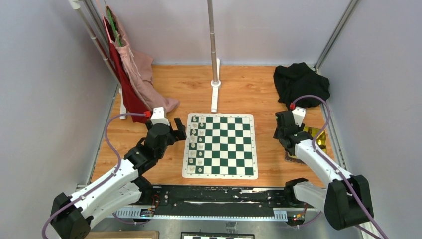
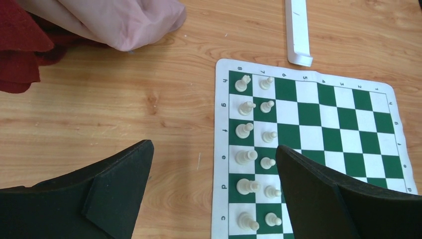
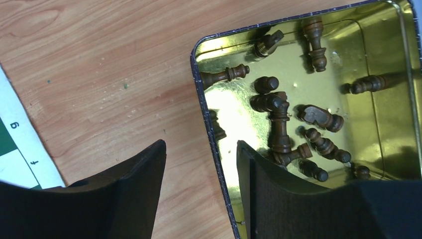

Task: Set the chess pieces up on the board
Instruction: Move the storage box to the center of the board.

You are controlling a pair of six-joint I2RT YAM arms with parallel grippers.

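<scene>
— What's on the desk?

— The biggest thing is the board, lying flat by the middle of the near edge. Cream pieces stand in the two columns along its left edge. The other squares are open.

— And the dark set?

— The chess pieces lie on their sides in the gold tin, near the desk's right edge. My right hand hangs over the tin's board-side rim, fingers about half open, holding nothing. One finger hides the tin's near part, so I can't count the pieces.

— Room to move?

— There's bare wood between the board and the tin. My left hand hovers at the board's left edge, fully spread and empty. Cloths take up the far corners: pink and red cloths on the left, a black cloth on the right.
</scene>
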